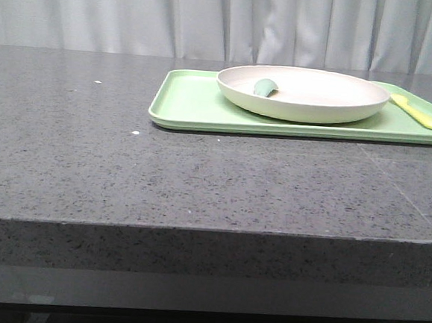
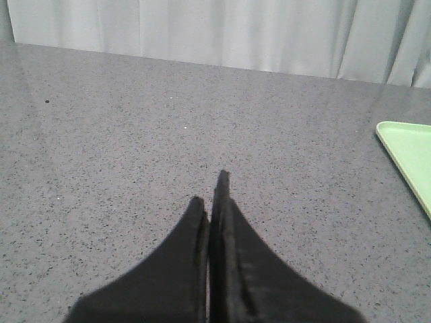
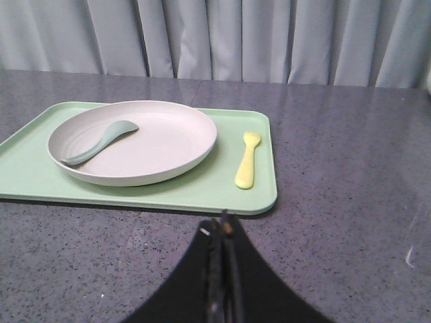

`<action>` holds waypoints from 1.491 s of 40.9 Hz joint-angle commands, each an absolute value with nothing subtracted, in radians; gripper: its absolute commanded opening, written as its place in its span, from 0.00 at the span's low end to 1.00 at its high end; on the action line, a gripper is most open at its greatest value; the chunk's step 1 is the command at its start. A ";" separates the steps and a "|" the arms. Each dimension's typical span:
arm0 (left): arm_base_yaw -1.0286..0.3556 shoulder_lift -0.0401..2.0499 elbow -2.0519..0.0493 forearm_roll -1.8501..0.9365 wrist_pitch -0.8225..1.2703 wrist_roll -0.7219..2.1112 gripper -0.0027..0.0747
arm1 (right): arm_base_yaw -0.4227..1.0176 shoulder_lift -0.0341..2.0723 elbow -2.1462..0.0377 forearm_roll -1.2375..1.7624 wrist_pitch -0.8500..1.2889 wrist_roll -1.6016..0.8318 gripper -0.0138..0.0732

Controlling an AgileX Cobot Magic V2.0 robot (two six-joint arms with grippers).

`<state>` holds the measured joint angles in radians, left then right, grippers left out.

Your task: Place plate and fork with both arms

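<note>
Green tray (image 1: 190, 103) upper right holding plate (image 1: 304, 93) with green spoon (image 1: 265, 87), fork (image 1: 416, 111) beside, left gripper (image 2: 214, 195) and right gripper (image 3: 222, 232) pressed together, empty, apart from tray.

The front view looks forward from low, almost level with the grey surface (image 1: 200, 175), so its near edge fills the lower part and the green tray (image 1: 198, 104) is seen nearly edge-on, toward the curtain (image 1: 212, 19).

The left wrist view looks down over its own gripper (image 2: 214, 195) at bare surface; only one corner of the tray (image 2: 411, 151) enters it.

The right wrist view stands higher and close to the tray (image 3: 222, 188), facing the curtain, above its gripper (image 3: 222, 229). It shares with the front view the tray, the plate (image 3: 155, 151) and the fork (image 3: 247, 161).
</note>
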<state>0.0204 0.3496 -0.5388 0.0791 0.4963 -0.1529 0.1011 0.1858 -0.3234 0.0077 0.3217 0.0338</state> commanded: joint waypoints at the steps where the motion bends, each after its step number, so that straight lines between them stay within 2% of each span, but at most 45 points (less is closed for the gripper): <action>1: 0.022 0.356 -0.566 0.076 0.421 -0.153 0.01 | 0.098 0.192 -0.349 0.000 0.228 0.024 0.02; 52: 0.022 0.350 -0.564 0.074 0.421 -0.153 0.01 | 0.098 0.192 -0.349 0.000 0.228 0.024 0.02; 61: 0.022 0.300 -0.493 -0.021 0.343 -0.062 0.01 | 0.098 0.192 -0.349 0.000 0.228 0.024 0.02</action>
